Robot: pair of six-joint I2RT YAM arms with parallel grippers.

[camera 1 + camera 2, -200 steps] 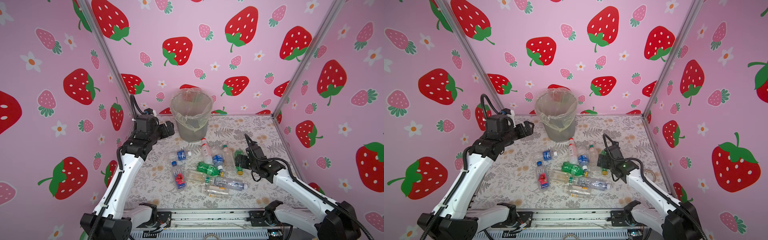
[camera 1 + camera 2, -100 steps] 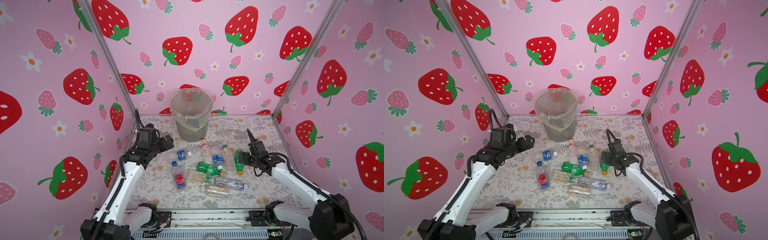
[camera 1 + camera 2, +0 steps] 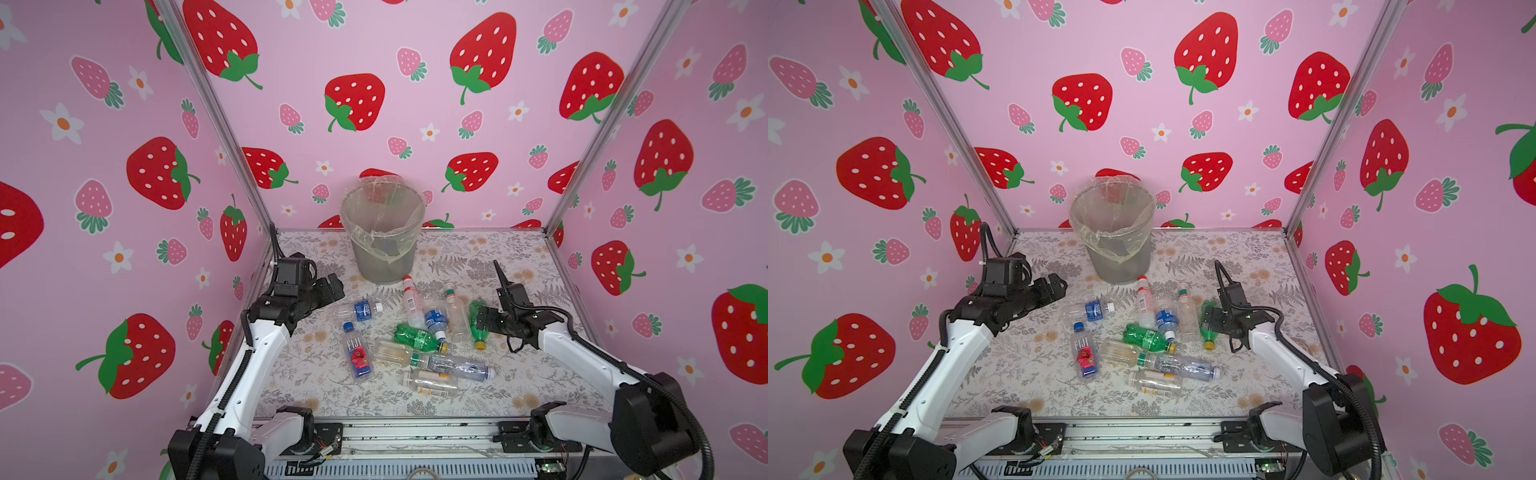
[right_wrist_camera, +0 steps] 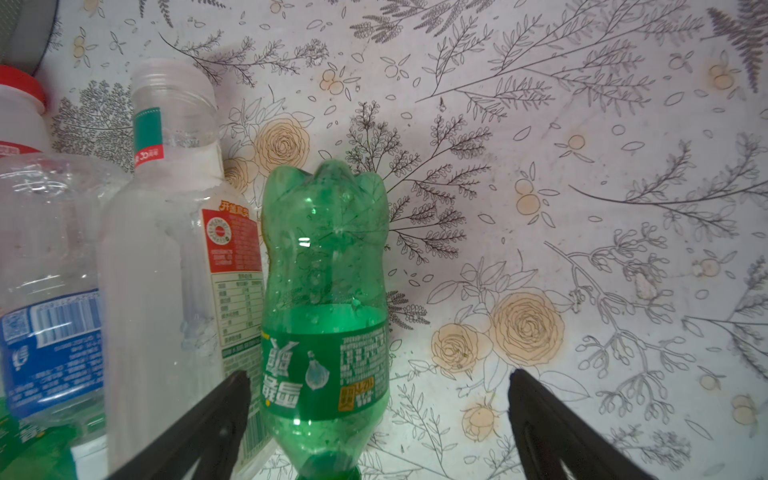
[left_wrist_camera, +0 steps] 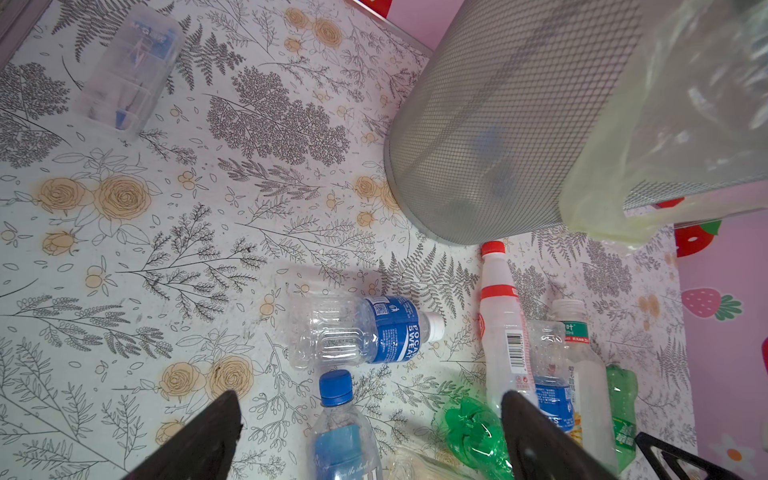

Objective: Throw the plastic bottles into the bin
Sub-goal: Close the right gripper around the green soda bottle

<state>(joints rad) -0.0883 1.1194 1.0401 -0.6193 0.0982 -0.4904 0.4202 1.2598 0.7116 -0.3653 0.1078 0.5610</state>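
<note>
Around ten plastic bottles (image 3: 415, 336) are lying unbinned on the desk (image 3: 519, 374), bin (image 3: 384, 253) holding few, left claw (image 3: 332, 286) hanging released, right claw (image 4: 378, 374) released, straddling a green bottle (image 4: 324, 270).

Ten plastic bottles (image 3: 415, 336) on the floral table (image 3: 498, 249), one bin (image 3: 384, 249)

A green bottle (image 4: 326, 291) lay on the floral worktop (image 4: 582, 166) between the spread fingers (image 4: 220, 411) of the right end effector (image 4: 378, 376), ungripped. It touched a cloudy bottle (image 4: 166, 249). Beyond that lay a blue-labelled bottle (image 4: 50, 291) and a red-capped bottle (image 4: 18, 108).
</note>
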